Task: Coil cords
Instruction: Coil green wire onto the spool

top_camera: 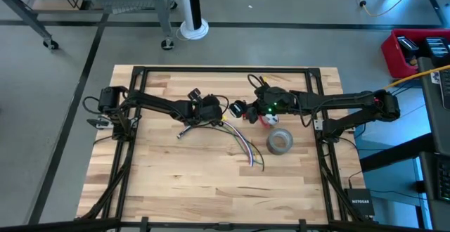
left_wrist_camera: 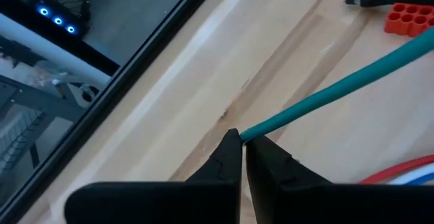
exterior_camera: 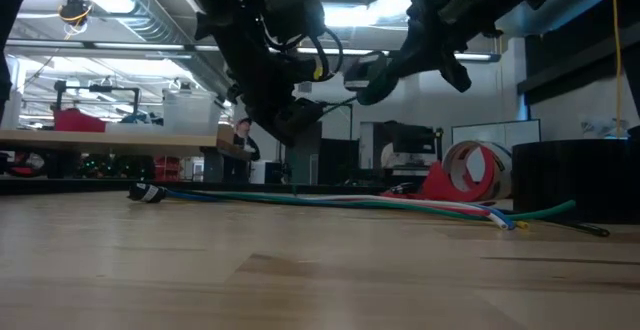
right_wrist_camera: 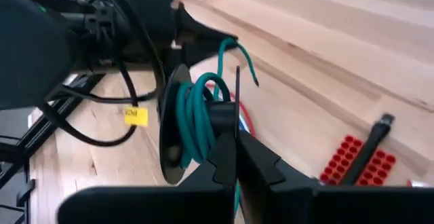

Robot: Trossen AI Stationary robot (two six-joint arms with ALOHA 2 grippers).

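Note:
A dark green wire (right_wrist_camera: 196,119) is wound on a black spool (right_wrist_camera: 168,125), which hangs above the table's middle. My right gripper (right_wrist_camera: 236,142) is shut on this spool (top_camera: 238,109). Just left of it my left gripper (left_wrist_camera: 243,139) is shut on a stretch of the same green wire (left_wrist_camera: 325,91). The multicoloured bundle of cords (top_camera: 239,146) lies flat on the table, nearer than both grippers, and shows in the low view as long strands (exterior_camera: 400,202). In the low view both grippers, left (exterior_camera: 290,120) and right (exterior_camera: 370,75), are well above the wood. My left gripper pinches the green wire (left_wrist_camera: 249,133) between its two fingertips, and the wire leads straight away from them, clear of the table. My right gripper pinches a thin black wall of the spool (right_wrist_camera: 237,98) between its fingers, beside the green turns. The spool is lifted clear of the table.
A grey tape roll (top_camera: 279,142) stands right of the bundle. A red holed piece (right_wrist_camera: 356,159) with a black stick (right_wrist_camera: 376,139) lies on the wood near the right gripper. A dark frame (top_camera: 225,69) runs around the table.

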